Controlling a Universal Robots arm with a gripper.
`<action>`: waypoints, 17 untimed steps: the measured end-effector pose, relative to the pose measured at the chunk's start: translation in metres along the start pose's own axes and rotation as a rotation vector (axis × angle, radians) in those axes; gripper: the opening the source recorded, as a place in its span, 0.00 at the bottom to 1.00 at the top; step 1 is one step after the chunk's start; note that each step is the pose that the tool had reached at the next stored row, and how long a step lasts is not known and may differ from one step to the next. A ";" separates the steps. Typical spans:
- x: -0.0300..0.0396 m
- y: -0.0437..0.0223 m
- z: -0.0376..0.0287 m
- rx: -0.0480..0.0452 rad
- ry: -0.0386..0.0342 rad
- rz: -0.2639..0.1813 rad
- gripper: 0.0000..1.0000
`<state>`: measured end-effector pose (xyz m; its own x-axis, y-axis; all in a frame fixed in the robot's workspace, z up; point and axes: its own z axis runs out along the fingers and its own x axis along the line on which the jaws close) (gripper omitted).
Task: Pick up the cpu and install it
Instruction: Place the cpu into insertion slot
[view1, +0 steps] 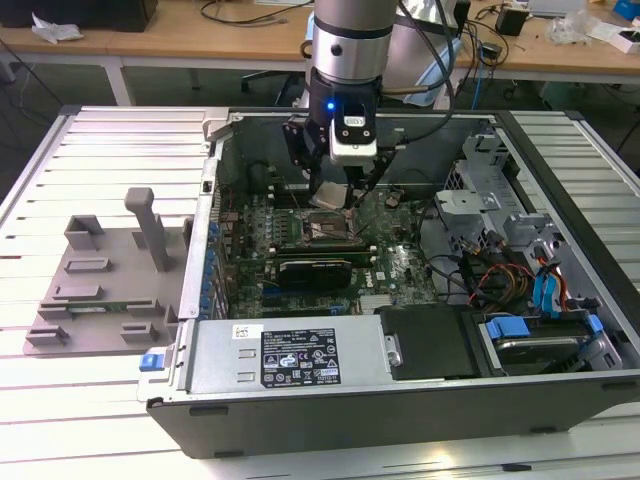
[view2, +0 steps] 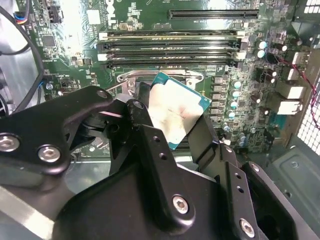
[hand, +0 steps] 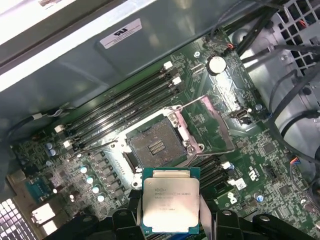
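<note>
The cpu (hand: 171, 201) is a flat square chip with a silvery top and a green rim, and it is clamped between my black fingers (hand: 207, 210). In the second wrist view the cpu (view2: 176, 109) sits tilted in my gripper (view2: 172, 117). The open socket (hand: 156, 145) on the green motherboard lies just beyond the chip, its metal frame (hand: 210, 122) swung open beside it. In the exterior view my gripper (view1: 333, 196) hangs inside the open computer case, just above the socket (view1: 326, 230).
Memory slots (hand: 125, 102) run beside the socket. Cables (view1: 480, 260) and drive bays (view1: 540, 330) fill the exterior view's right of the case. A grey plastic tray (view1: 100, 285) with an upright post stands on the slatted table at the exterior view's left.
</note>
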<state>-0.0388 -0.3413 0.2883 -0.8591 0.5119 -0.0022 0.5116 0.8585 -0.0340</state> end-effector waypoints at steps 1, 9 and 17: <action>0.0000 0.0000 0.0000 0.0003 0.0004 0.016 0.55; 0.0000 0.0000 0.0000 0.0024 0.0018 0.093 0.55; 0.0000 0.0000 0.0000 0.0039 0.0040 0.177 0.55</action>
<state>-0.0388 -0.3413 0.2883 -0.7555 0.6551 -0.0045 0.6548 0.7549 -0.0372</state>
